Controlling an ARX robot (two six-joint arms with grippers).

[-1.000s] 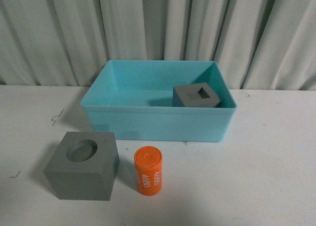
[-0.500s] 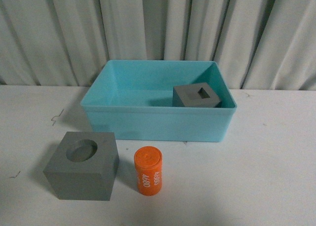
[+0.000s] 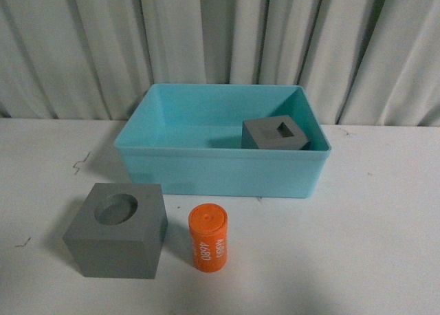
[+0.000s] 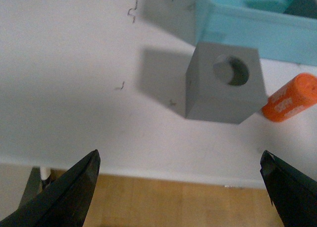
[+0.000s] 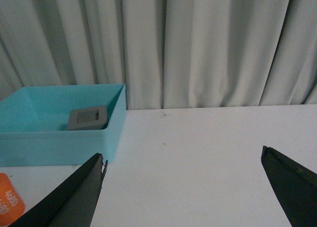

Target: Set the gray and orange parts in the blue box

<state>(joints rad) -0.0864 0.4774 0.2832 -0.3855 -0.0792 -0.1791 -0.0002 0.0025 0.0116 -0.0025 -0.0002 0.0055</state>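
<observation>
The left tool (image 4: 181,187) and right tool (image 5: 183,187) gape empty; the round-recess gray cube (image 3: 117,231) looks rigid, best pinched across flat sides

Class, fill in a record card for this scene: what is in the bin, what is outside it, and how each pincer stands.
In bin: matte gray cube with square recess, at the right end of the light-blue plastic bin
Outside bin: matte gray cube with round recess and upright orange cylinder with white numerals to its right, apart, on the white table in front of the bin
Left pincer: open, empty
Right pincer: open, empty
Parts left to place: two
</observation>
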